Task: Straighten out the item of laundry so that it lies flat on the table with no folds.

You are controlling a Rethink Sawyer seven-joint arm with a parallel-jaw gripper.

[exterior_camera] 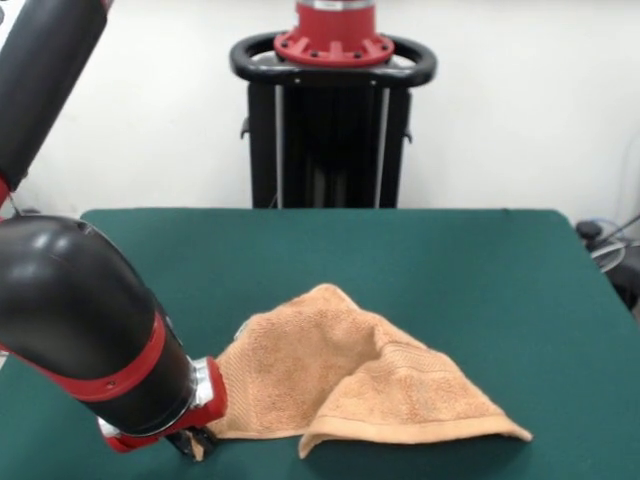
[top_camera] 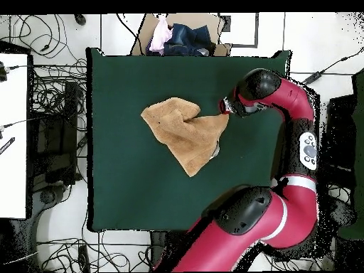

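Note:
The orange-tan towel (exterior_camera: 330, 370) lies crumpled on the green table (exterior_camera: 450, 260), near its front edge, with a fold running through its middle and one flap doubled over. In the overhead view the towel (top_camera: 185, 131) sits at the middle of the table (top_camera: 121, 178), and one corner is drawn out towards the arm. My gripper (exterior_camera: 195, 440) is low at the towel's left corner in the front view, mostly hidden under the arm's wrist. It is shut on that corner. In the overhead view the gripper (top_camera: 226, 108) meets the towel's stretched corner.
The arm's thick black and red links (exterior_camera: 80, 330) fill the front view's left side. The pedestal (exterior_camera: 330, 110) stands behind the table's far edge. A cardboard box with clothes (top_camera: 181, 35) sits beyond the table's top edge in the overhead view. Cables lie on the floor around.

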